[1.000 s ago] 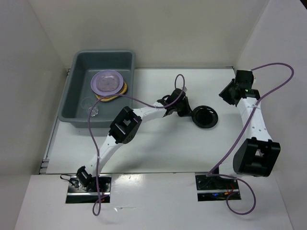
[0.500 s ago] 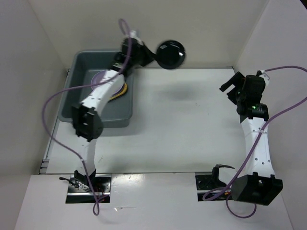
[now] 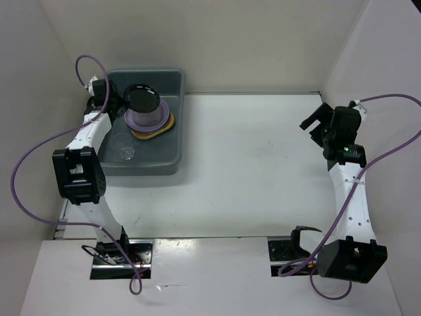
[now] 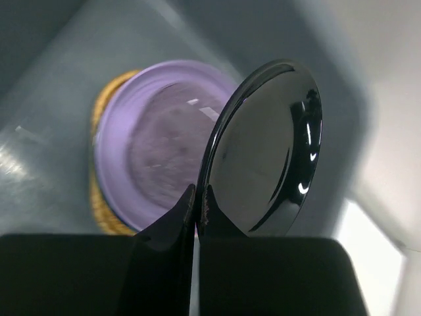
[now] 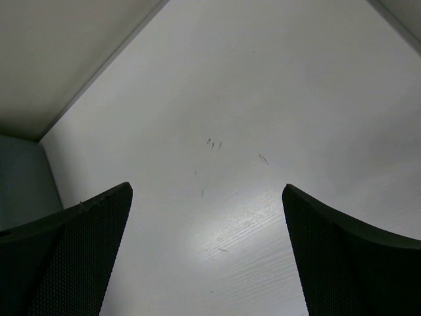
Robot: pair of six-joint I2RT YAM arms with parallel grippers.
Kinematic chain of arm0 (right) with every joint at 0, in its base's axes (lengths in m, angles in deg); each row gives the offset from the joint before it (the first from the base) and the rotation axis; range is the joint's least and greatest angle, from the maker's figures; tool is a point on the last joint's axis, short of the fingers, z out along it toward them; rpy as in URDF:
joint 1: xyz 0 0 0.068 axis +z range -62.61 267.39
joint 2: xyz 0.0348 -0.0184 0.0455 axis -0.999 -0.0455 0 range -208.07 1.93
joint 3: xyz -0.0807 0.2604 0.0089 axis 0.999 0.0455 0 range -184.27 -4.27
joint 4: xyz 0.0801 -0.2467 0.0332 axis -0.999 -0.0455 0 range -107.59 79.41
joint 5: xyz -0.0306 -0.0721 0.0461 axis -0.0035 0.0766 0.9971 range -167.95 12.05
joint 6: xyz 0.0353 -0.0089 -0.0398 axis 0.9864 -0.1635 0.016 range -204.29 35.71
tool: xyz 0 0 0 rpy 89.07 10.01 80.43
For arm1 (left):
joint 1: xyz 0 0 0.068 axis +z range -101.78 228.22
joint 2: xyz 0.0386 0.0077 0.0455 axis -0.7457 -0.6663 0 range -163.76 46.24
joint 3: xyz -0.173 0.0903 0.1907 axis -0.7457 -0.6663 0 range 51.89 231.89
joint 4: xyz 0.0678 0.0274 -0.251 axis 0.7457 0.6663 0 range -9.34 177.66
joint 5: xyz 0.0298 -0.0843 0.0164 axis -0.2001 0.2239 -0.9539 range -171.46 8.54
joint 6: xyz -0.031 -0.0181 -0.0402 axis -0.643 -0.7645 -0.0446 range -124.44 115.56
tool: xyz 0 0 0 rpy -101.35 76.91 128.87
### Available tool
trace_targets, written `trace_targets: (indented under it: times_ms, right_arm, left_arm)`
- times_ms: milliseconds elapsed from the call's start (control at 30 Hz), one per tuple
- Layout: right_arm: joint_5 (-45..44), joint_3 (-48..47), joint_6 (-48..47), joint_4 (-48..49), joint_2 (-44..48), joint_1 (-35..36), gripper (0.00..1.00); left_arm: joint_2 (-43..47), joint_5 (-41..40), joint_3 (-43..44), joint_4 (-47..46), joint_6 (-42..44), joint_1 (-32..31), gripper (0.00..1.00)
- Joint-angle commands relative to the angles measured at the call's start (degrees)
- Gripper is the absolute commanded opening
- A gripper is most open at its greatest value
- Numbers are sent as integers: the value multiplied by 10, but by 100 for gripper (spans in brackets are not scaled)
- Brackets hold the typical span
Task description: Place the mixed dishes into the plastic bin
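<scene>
The grey-blue plastic bin [image 3: 170, 160] stands at the far left of the table. Inside it a lavender plate [image 3: 150, 122] lies on a tan woven plate [image 3: 164, 126]; the lavender plate [image 4: 141, 148] and the tan plate [image 4: 105, 210] also show in the left wrist view. A small clear dish [image 3: 127, 153] rests on the bin's floor. My left gripper [image 4: 196, 197] is shut on the rim of the black round dish [image 4: 263, 158], holding it on edge above the plates; in the top view the black dish [image 3: 141, 96] hangs over the bin beside the left gripper [image 3: 123, 100]. My right gripper [image 5: 207, 250] stands open over bare table at the right, with nothing between its fingers [image 3: 316, 125].
White walls close in the table on the left, back and right. The bin's side wall [image 5: 23, 178] shows at the left edge of the right wrist view. Purple cables loop from both arms.
My left arm has swung the black dish up from the middle of the table and over the plates inside the bin. The right arm has barely moved.
</scene>
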Motion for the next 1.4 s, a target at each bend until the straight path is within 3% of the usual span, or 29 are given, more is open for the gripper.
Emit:
trace_targets:
  times_ms: [0,400,500,633,667,800,933,1033,1100,1167,1367]
  right_arm:
    - [-10,2,-12,25,2,3,100]
    - [-30,24,-23,13,13,3,100]
    - [-36,24,-23,7,13,3,100]
    - [-36,19,-23,7,7,3,100]
    - [-36,19,-23,7,7,3,100]
    - [-36,13,-23,7,2,3,100]
    - [-8,13,-23,12,2,3,100]
    - [19,25,-23,24,7,3,100]
    - [55,32,-23,31,12,3,100]
    - [92,48,-23,37,20,3,100]
    - [169,80,-31,37,58,3,100]
  left_arm:
    - [-27,5,2,-36,16,-3,0]
    - [-163,35,69,-36,-14,8,0]
    - [-180,41,74,-36,-19,8,7]
    - [-180,54,87,-42,-19,8,63]
    - [-172,48,105,-33,-11,8,83]
    - [-139,-18,178,22,38,8,100]
    - [-80,-43,211,51,77,8,100]
    - [-4,65,194,44,91,8,100]
    - [33,157,123,14,91,-10,100]
    - [95,198,56,-17,85,-27,100]
    - [252,184,-151,10,85,-104,100]
